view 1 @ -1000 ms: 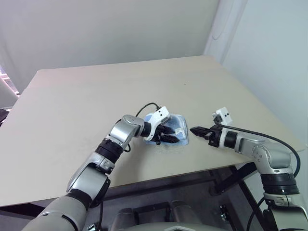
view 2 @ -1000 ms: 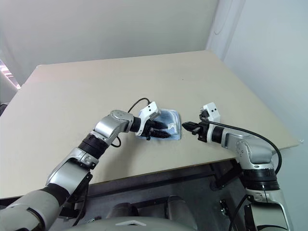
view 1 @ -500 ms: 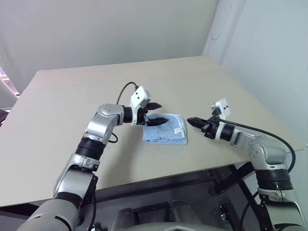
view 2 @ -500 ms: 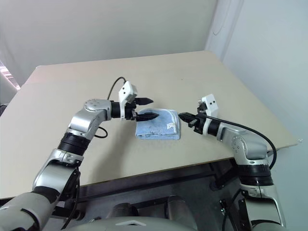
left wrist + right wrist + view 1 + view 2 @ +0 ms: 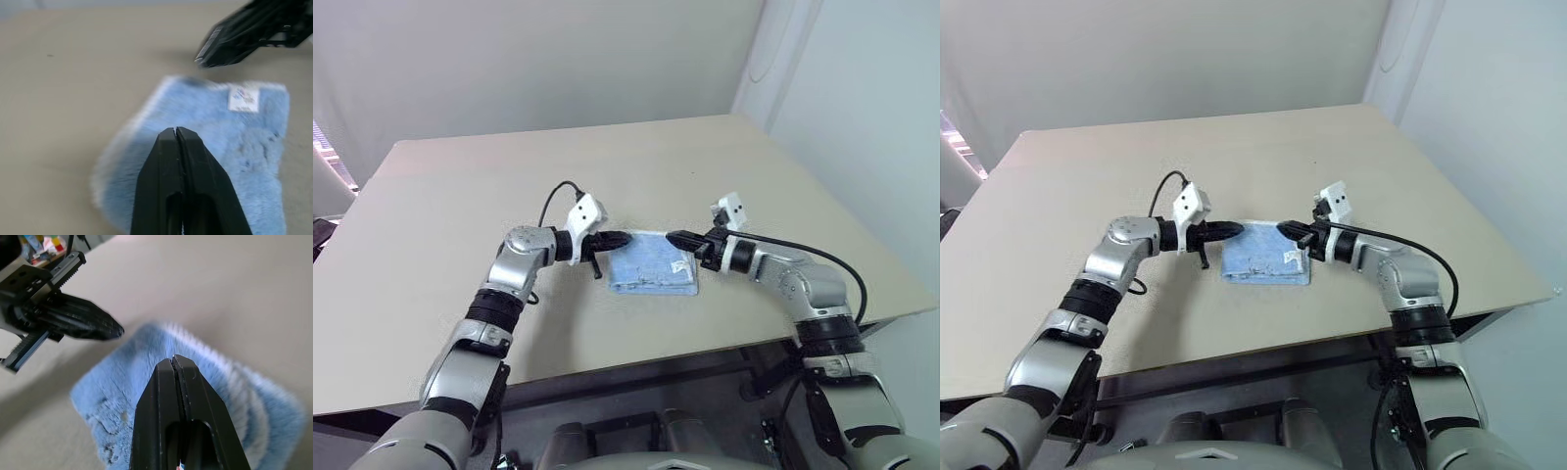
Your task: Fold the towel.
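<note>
The towel (image 5: 651, 266), a small light-blue cloth, lies folded into a compact rectangle on the tan table (image 5: 607, 166), with a white label (image 5: 243, 98) near one corner. My left gripper (image 5: 623, 238) hovers over the towel's far left corner, its fingers pressed together and holding nothing. My right gripper (image 5: 672, 237) reaches in from the right over the far right corner, also shut and empty. The two tips point at each other, a short gap apart. The left wrist view shows the left fingers (image 5: 193, 161) above the blue pile (image 5: 249, 161). The right wrist view shows the right gripper (image 5: 172, 360) above the towel (image 5: 117, 396).
The table's front edge (image 5: 636, 357) runs close below the towel, and its right edge (image 5: 862, 245) lies beyond my right arm. A light wall stands behind the table.
My left gripper lifted off the towel, drew back to its far left corner and shut. My right gripper moved left from beside the towel to over its far right corner.
</note>
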Motion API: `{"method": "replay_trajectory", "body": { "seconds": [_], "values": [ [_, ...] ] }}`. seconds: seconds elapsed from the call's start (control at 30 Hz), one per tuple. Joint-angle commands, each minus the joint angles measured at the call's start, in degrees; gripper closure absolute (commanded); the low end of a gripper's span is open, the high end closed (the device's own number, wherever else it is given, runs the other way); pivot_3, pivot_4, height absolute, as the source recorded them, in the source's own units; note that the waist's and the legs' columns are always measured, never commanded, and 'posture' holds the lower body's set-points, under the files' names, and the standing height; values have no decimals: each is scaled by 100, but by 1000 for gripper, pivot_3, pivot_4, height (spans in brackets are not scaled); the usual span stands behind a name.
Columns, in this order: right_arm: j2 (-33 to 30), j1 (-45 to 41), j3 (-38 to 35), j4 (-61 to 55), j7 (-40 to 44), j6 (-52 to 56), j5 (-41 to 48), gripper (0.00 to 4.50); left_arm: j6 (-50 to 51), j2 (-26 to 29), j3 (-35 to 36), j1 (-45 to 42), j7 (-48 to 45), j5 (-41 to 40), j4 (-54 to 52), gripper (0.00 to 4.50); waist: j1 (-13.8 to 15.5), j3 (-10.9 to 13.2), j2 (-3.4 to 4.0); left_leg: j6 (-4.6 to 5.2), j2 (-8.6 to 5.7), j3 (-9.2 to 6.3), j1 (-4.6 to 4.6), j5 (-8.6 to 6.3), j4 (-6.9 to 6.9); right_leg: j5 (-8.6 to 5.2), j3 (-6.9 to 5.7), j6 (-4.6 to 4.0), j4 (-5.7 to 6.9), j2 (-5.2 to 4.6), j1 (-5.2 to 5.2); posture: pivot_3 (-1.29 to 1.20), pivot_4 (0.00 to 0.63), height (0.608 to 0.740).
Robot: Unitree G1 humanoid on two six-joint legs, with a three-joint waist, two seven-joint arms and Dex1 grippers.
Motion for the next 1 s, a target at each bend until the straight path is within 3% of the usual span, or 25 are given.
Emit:
{"method": "replay_trajectory", "body": {
  "seconds": [0.03,0.3,0.63,0.73,0.9,1.0],
  "values": [
    [254,-250,86,550,11,-359,-219,4500,-413,-250,32,-149,234,181,766,4470,-2,0,0,0,0,0,0,0,1,0,0,1,2,0,0,0,0,729],
    [579,-317,269,1780,89,-897,-783,4500,-1080,-680,191,-389,653,472,2406,4470,27,-4,-1,0,0,-2,-1,-1,49,-6,0,11,43,-1,3,0,0,729],
    [602,-524,89,1892,224,-1120,-919,4500,-967,-591,618,-518,78,129,2082,4470,-12,-7,-1,-1,1,-9,1,-1,69,-6,-2,11,57,2,9,0,0,729],
    [627,-617,-62,1633,285,-984,-736,3636,-639,-566,781,-625,-100,-57,1782,4500,-39,-7,-1,-1,0,-8,-3,-1,69,-4,-2,11,54,0,8,0,0,729],
    [470,-586,-289,804,389,-324,-309,1879,123,-308,976,-526,-279,-333,976,2888,-104,-4,2,-1,1,-11,-4,-1,69,-5,-2,12,57,0,6,0,0,729],
    [202,-707,-604,421,390,671,167,712,710,33,972,-200,-401,-471,81,1784,-125,-3,3,-1,1,-11,-4,-1,66,-5,-1,12,56,0,6,0,0,729]
  ]
}}
